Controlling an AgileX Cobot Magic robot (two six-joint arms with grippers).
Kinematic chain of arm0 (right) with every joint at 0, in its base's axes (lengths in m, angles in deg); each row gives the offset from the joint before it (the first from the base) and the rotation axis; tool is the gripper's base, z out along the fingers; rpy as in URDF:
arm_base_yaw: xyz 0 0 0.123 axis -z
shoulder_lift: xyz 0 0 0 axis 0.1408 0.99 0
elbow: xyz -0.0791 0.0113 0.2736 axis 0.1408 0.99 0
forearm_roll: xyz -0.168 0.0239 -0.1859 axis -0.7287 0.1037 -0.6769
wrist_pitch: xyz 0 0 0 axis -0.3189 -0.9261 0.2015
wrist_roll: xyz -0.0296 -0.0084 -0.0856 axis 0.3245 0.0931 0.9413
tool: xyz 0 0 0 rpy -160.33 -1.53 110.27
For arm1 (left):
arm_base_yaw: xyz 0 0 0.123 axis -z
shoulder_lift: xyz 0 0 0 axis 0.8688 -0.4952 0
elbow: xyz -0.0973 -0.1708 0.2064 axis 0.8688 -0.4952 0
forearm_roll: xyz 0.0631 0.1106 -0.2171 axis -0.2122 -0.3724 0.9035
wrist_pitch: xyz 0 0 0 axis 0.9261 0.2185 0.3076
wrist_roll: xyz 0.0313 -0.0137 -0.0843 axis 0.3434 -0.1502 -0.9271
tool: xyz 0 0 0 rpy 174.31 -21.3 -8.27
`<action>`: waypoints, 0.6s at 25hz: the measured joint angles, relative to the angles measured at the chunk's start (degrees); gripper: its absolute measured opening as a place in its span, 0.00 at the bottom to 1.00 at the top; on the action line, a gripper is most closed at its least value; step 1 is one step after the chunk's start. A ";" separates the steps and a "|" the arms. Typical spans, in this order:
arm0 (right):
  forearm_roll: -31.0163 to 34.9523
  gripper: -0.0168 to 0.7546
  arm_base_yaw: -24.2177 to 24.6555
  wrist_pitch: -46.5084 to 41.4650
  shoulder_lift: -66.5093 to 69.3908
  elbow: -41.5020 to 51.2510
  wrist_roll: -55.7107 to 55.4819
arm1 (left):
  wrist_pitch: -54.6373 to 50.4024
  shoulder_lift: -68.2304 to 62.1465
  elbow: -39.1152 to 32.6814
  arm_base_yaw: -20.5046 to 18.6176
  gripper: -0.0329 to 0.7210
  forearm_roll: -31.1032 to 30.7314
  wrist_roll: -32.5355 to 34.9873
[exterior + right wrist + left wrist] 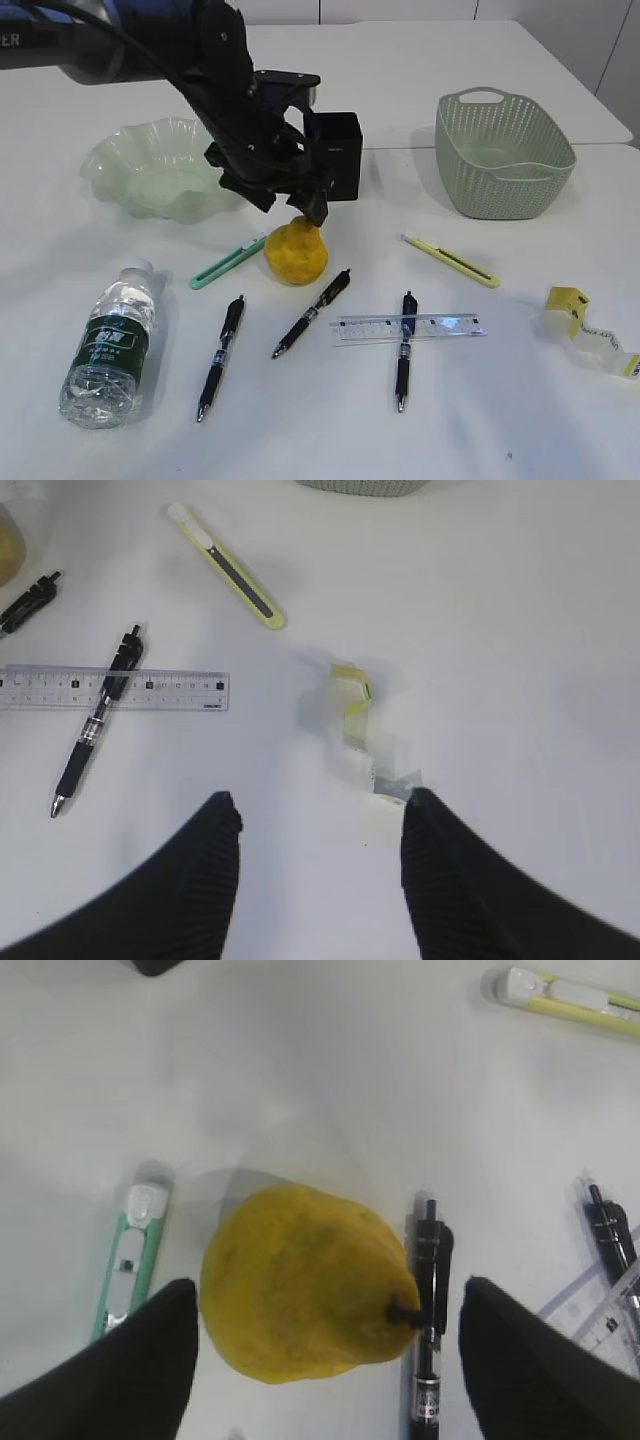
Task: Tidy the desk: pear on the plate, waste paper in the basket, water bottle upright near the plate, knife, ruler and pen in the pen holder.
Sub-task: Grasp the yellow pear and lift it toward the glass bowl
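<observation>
While the water bottle (110,345) lies on its side at the near left edge of the surface (300,440), three pens (312,313) and the clear ruler (408,327) are scattered along the front, the ruler lying across one pen. At the near right lies the crumpled yellow waste paper (590,330); the right wrist view shows the right gripper (320,825) hanging above it with its jaws apart and nothing between them.

Further in, the pear (295,250) rests on the surface between a green knife (228,263) and a pen, with a yellow knife (450,260) off to its right. The left gripper (325,1310) hangs straight above the pear, jaws spread wide and straddling it, one finger (130,1360) beside the green knife and the other beyond the pen; neither appears to touch the fruit.

The step in hand looks like grasping the pear. To do it well, I would lower squarely so the fingers meet the widest part of the body, clear of the stem, and keep both tips off the knife and pen so nothing is dragged along.

The left arm reaches in from the upper left, its wrist bent steeply down. Behind it stand the black pen holder (345,150), the plate (150,165) at far left and the basket (505,150) at far right, apparently empty
</observation>
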 joint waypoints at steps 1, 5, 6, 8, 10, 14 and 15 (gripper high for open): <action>0.00 0.52 0.00 0.00 0.00 0.00 0.00 | 0.05 -0.10 0.00 0.26 0.81 0.00 0.00; 0.00 0.52 0.00 0.00 0.50 0.00 0.00 | 0.26 -0.70 0.11 1.49 0.81 -0.80 -0.48; 0.00 0.52 0.00 0.00 0.63 0.00 0.00 | 0.39 -0.93 0.11 1.95 0.81 -1.21 -0.69; 0.00 0.52 0.00 0.00 1.02 0.00 0.00 | 0.52 -1.34 0.11 2.10 0.81 -1.58 -0.87; 0.00 0.52 0.00 0.00 1.06 0.00 0.00 | 0.62 -1.67 0.11 2.10 0.81 -2.42 -1.34; 0.00 0.52 0.00 0.00 1.06 0.00 0.00 | 0.86 -2.39 0.11 2.10 0.81 -4.18 -2.67; 0.00 0.52 0.00 0.00 1.06 0.00 0.00 | 0.86 -2.39 0.11 2.10 0.81 -4.28 -2.76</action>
